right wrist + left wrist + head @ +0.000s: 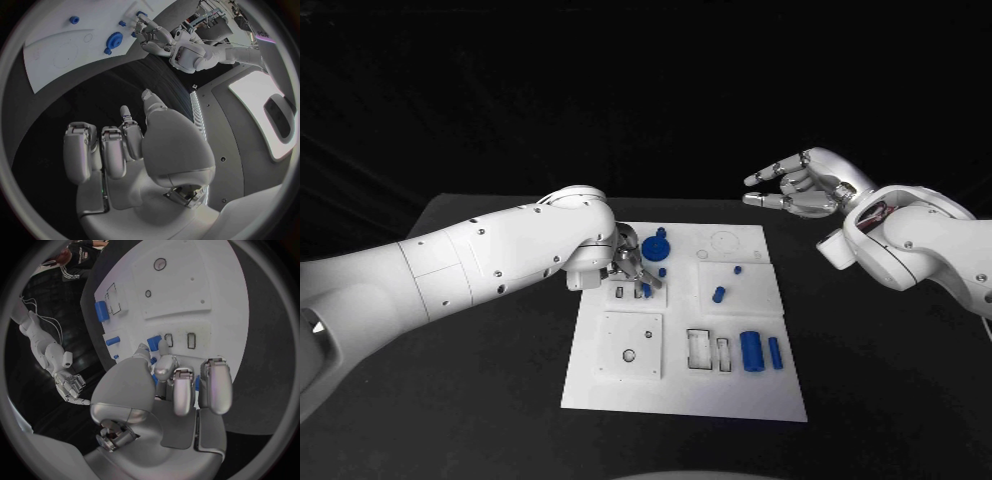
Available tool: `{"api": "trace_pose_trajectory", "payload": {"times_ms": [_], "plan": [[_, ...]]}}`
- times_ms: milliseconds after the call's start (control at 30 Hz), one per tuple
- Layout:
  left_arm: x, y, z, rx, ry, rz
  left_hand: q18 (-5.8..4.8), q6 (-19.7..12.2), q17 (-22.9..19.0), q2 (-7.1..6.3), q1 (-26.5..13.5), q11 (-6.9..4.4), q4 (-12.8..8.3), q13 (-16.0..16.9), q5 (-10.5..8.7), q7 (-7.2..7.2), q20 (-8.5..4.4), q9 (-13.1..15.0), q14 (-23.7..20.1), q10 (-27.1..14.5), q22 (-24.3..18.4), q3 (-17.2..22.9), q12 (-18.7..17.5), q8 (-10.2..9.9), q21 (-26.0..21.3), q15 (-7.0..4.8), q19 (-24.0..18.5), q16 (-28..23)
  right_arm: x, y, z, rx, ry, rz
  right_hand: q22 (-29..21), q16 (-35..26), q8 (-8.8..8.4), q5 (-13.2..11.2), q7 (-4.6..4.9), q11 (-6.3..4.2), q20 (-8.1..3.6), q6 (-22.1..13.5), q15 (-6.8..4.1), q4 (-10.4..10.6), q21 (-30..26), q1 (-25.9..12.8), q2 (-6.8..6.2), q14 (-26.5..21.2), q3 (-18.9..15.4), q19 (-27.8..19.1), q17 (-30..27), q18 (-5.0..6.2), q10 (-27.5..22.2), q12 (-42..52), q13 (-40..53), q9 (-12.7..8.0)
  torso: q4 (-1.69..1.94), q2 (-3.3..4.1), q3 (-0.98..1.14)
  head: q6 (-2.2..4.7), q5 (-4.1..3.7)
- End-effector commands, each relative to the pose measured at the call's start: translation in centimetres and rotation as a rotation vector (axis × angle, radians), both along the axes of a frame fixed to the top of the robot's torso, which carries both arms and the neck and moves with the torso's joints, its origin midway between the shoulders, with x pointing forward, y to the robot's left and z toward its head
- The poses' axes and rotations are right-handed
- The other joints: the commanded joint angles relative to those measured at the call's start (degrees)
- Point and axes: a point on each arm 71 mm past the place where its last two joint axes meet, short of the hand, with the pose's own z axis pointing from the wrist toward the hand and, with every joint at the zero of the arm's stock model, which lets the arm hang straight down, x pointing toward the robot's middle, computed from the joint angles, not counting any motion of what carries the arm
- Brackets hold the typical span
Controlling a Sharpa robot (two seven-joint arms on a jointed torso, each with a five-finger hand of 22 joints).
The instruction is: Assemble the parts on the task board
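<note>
Upright, a blue part (646,290) between left-hand fingers (629,262).

Nothing to read here: no lettering, numbers, brand marks or labels can be made out on the task board (733,390), on the blue parts (751,350), or on either arm. The board carries plain outlines and holes, no legible signs. Any marks on the room's equipment are too small to tell.

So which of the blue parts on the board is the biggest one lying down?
The thick blue cylinder lying on the task board, on the side toward the right arm. The slimmer blue peg beside it is clearly thinner.
</note>
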Motion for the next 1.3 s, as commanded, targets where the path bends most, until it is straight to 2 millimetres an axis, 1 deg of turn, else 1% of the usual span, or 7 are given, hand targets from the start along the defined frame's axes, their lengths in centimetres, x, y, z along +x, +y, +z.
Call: {"api": "trace_pose_trajectory", "payload": {"times_ms": [33, 433, 567, 733, 767, 867, 1300], "plan": [[-0.09, 0.84, -0.24, 0.121, 0.027, 0.072, -0.97, -0.25, 15.10, -0.85, 0.33, -0.04, -0.01, 0.16, -0.03, 0.02, -0.46, 0.20, 6.03, 0.50, 1.90, 1.08, 0.22, 0.25, 0.38, -0.52, 2.18, 0.17, 0.00, 0.20, -0.12, -0.006, 0.013, 0.015, -0.08, -0.30, 0.12, 0.29, -0.13, -0.02, 0.37, -0.26, 0.19, -0.37, -0.27, 0.35, 0.20, 5.03, -0.05, 0.05, 11.56, 0.11, -0.54, -0.29, 6.50, 0.08, 0.02, -0.02, 0.01, -0.02, 0.08], [-0.05, 0.79, -0.21, 0.109, 0.020, 0.073, -0.88, -1.00, 15.10, -0.01, 7.01, -0.51, -2.25, 0.01, 0.33, -0.47, -0.75, 0.60, 6.03, 0.23, 1.69, 9.36, -0.11, -0.46, 0.16, -0.90, 2.01, 0.17, 0.02, 0.33, -0.16, -0.006, 0.016, 0.021, -0.10, -0.32, 0.12, 0.37, -0.13, -0.03, 0.37, -0.25, 0.19, -0.39, -0.28, 0.38, 0.23, 5.02, -0.05, 0.04, 11.52, 0.11, -0.54, -0.30, 6.49, 0.08, -0.03, 0.04, 0.05, -0.11, 0.12], [-0.07, 0.73, -0.20, 0.095, 0.021, 0.068, -0.82, -1.69, 15.10, -0.22, 10.94, -0.66, -4.32, -0.18, 3.79, -0.60, -0.97, 0.48, 6.03, -0.12, 1.45, 14.13, -0.53, -1.22, -0.04, -1.11, 1.92, 0.17, 0.02, 0.34, -0.17, -0.007, 0.016, 0.022, -0.10, -0.32, 0.12, 0.37, -0.13, -0.03, 0.37, -0.25, 0.19, -0.39, -0.28, 0.38, 0.23, 5.02, -0.05, 0.04, 11.52, 0.11, -0.54, -0.30, 6.49, 0.08, -0.02, 0.01, 0.06, -0.18, 0.07], [-0.08, 0.78, -0.19, 0.070, 0.022, 0.067, -0.81, -2.10, 15.10, -5.92, 11.21, 0.07, -5.23, -0.67, 11.88, 0.10, -0.71, 0.99, 6.03, -0.12, 1.33, 26.93, -1.37, -1.57, -0.27, -0.80, 1.86, 0.17, 0.04, 0.39, -0.19, -0.007, 0.018, 0.024, -0.10, -0.32, 0.12, 0.37, -0.13, -0.03, 0.37, -0.25, 0.19, -0.39, -0.28, 0.38, 0.23, 5.02, -0.05, 0.04, 11.52, 0.11, -0.54, -0.30, 6.49, 0.08, 0.03, 0.00, 0.10, -0.22, 0.05], [-0.09, 0.81, -0.18, 0.062, 0.021, 0.069, -0.80, -2.18, 15.10, -7.70, 10.26, 0.24, -5.36, -0.75, 12.97, 0.11, -0.60, 1.39, 6.03, 0.02, 1.32, 30.23, -1.45, -1.32, -0.31, -0.75, 1.86, 0.17, 0.05, 0.40, -0.20, -0.007, 0.018, 0.024, -0.10, -0.32, 0.12, 0.37, -0.13, -0.03, 0.37, -0.25, 0.19, -0.39, -0.28, 0.38, 0.23, 5.02, -0.05, 0.04, 11.52, 0.11, -0.54, -0.30, 6.49, 0.08, 0.04, 0.00, 0.09, -0.21, 0.05], [-0.15, 0.92, -0.15, 0.042, 0.016, 0.075, -0.85, -2.30, 15.10, -10.09, 8.20, -0.13, -6.45, -0.67, 13.83, 0.09, -0.39, 2.43, 6.03, 0.47, 1.46, 36.67, -1.36, -0.54, -0.32, -0.66, 1.90, 0.17, 0.06, 0.42, -0.22, -0.007, 0.019, 0.025, -0.09, -0.31, 0.12, 0.40, -0.13, -0.03, 0.37, -0.25, 0.19, -0.40, -0.27, 0.38, 0.25, 5.03, -0.05, 0.05, 11.54, 0.11, -0.53, -0.28, 6.50, 0.08, 0.06, 0.00, 0.11, -0.23, 0.11], [-0.72, 1.61, 0.18, -0.051, -0.046, 0.123, -1.02, -1.99, 15.10, -12.84, 3.86, -0.23, -10.03, 0.11, 17.27, 0.15, -0.63, 4.30, 6.03, 1.55, 2.74, 43.78, -0.70, 0.91, 0.31, -0.70, 2.33, 0.17, 0.11, 0.36, -0.30, -0.009, 0.022, 0.026, -0.06, -0.29, 0.13, 0.50, -0.13, -0.03, 0.37, -0.24, 0.19, -0.43, -0.26, 0.39, 0.30, 5.04, -0.06, 0.06, 11.60, 0.10, -0.49, -0.21, 6.54, 0.08, 0.14, 0.03, 0.13, -0.34, 0.28]]}}
